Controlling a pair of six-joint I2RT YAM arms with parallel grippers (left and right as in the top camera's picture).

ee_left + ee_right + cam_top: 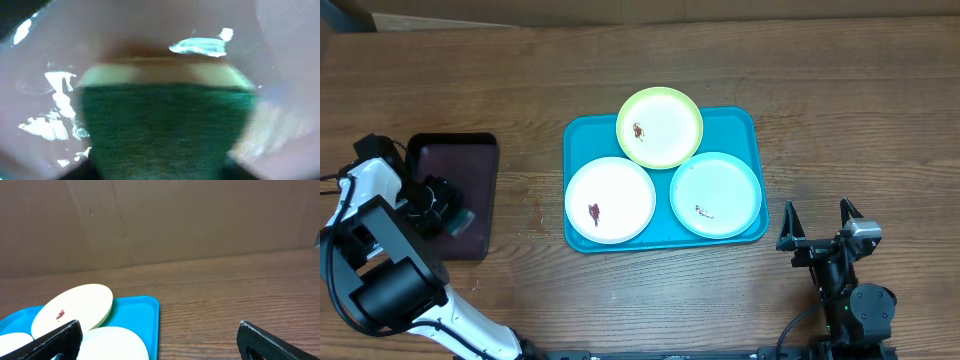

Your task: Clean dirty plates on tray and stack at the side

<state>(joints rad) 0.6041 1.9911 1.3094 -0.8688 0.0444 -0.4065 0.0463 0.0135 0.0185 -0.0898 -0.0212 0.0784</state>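
**Reaching for the sponge, with the dirty plates off to the right**

Hovering low over the small dark maroon plastic tray with a black rim [450, 150], the left gripper [448, 208] has a green scouring sponge with a pale yellow backing [165, 130] right at its fingers. The left wrist view is blurred and filled by the sponge, so I cannot tell whether the gripper has it clamped or only stands around it. The sponge's long edge runs straight across that view.

Outward from there, the work lies to this arm's right, across a bare strip of wooden table [530, 80]. That is where the large turquoise-blue rectangular plastic tray [740, 120] sits, its long axis running left to right.

Three plates crowd together on it:
- The white round plate [610, 200] is on the left half, nearest the left arm.
- The yellow-green rimmed round plate [660, 127] is at the far side, sticking out over the rim.
- The pale mint-white round plate [716, 194] is on the right half.

Each has one small dark red-brown smear, so three smears in all. Nothing is stacked at the side yet.

The right gripper [816, 225] is released, jaws wide with nothing between them. It sits just off the blue tray's near right corner, closest to the mint-white plate.

I would judge the white plate to be the shortest reach for the arm at the sponge.

In all there are two arms, two trays, one sponge and three plates.
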